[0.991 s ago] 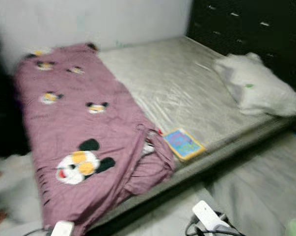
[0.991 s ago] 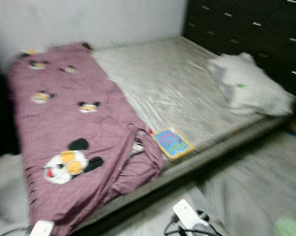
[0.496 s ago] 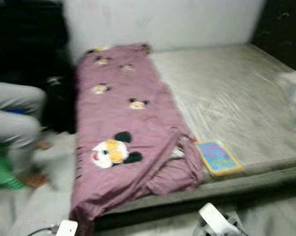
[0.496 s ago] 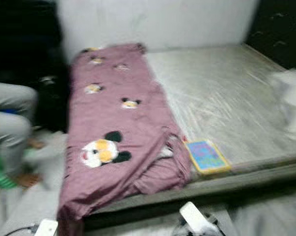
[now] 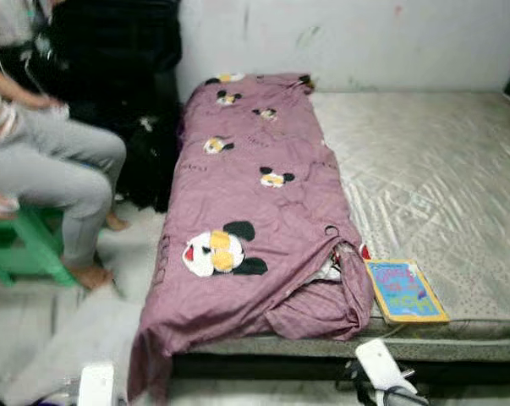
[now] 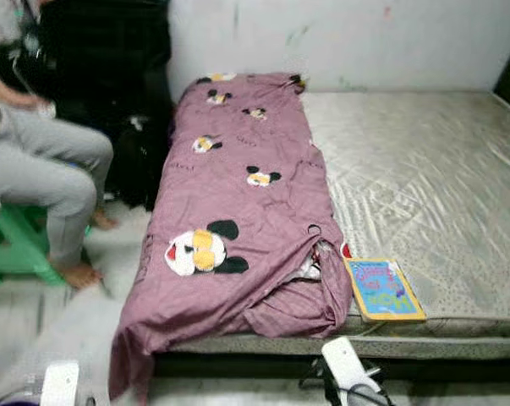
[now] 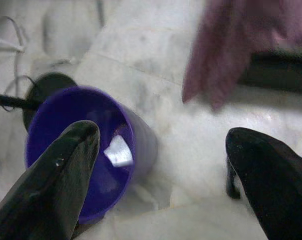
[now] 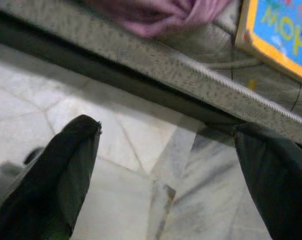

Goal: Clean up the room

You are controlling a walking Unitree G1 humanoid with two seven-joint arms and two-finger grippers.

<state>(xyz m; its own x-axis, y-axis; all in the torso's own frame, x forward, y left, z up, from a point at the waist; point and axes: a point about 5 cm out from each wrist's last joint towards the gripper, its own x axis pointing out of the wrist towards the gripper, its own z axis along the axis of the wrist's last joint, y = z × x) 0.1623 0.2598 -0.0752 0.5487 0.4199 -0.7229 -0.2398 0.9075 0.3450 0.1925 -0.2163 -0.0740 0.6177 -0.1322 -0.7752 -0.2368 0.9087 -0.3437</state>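
Facing the bed point(image 5: 457, 178): blanket point(image 5: 255, 203) at 12 o'clock, book point(image 5: 404, 290) at 1, both grippers point(image 7: 166, 165) point(image 8: 166, 170) spread, holding nothing. Square up before you reach for the blanket.

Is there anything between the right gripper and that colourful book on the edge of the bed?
Nothing visible blocks it. The right gripper hangs open over the floor, below the mattress edge. The book lies flat just above, beside the bunched purple blanket, which does not cover it.
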